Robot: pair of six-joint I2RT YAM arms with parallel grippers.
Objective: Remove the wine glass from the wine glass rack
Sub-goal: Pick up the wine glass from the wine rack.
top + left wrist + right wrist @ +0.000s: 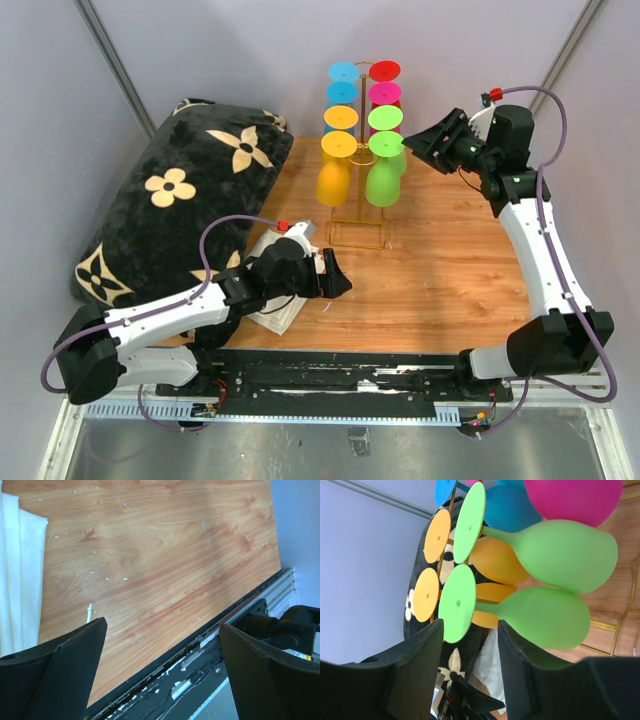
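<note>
The gold wire wine glass rack [358, 232] stands at the back middle of the wooden table, with several coloured wine glasses hanging upside down on both sides. The lowest right one is a green wine glass [382, 180]. My right gripper [415, 148] is half open and closing, just right of it at foot height. In the right wrist view the gripper [470, 630] is half open, and the edge of the green glass's round foot [457, 602] sits at the gap between the fingertips, untouched; its bowl [545, 617] lies to the right. My left gripper [340, 277] is open and empty, low near the front.
A large black pillow with cream flowers [180, 200] fills the left side. A folded white cloth [275, 305] lies under the left arm, also in the left wrist view [20, 570]. The rack's wire base [615, 627] rests on the wood. Grey walls close in behind.
</note>
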